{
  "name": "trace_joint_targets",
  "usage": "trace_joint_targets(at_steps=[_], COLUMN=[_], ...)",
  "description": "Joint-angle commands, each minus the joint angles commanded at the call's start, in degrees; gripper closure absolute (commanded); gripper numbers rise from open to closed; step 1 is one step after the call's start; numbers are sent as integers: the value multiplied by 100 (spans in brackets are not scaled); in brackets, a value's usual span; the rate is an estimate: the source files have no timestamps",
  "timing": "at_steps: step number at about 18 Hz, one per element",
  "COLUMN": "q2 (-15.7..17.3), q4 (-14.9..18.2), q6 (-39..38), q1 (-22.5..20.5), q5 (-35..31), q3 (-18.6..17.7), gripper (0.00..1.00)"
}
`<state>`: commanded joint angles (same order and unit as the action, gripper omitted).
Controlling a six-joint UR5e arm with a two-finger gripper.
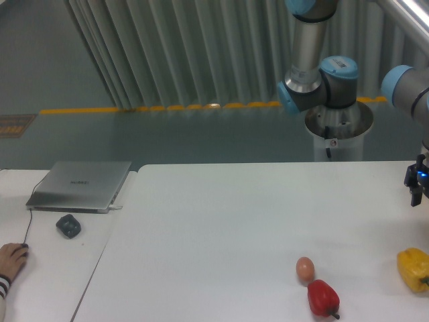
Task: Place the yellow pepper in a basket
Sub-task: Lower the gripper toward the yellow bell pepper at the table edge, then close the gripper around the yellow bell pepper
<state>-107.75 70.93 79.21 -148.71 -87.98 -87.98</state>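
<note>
While the pincer [417, 194] hovers, state unclear, the glossy, lobed yellow pepper [413, 268] lies untouched.

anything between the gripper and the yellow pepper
Nothing: in the camera view only bare white table separates the gripper from the yellow pepper below it.

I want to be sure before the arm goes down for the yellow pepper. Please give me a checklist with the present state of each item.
1. Yellow pepper in view, at the table's right edge: ok.
2. Gripper above the pepper, not touching it: ok.
3. Fingers open: cannot tell, partly cut off by the frame edge.
4. Red pepper and egg well apart from the yellow pepper: ok.
5. Basket visible: not ok, none in view.
</note>
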Motion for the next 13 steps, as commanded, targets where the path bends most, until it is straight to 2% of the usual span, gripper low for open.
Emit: trace_joint_targets(at_steps=[4,8,9,11,13], q2=[-26,-53,-70,-228,-342], q4=[-9,-9,-78,-368,-536], q6=[-1581,-1856,-2135,-3179,-3622], q1=[-17,-26,-26,-9,79], q5=[202,413,448,466,458], q3=[-9,-9,-9,-9,-9], gripper=[0,0,0,0,0])
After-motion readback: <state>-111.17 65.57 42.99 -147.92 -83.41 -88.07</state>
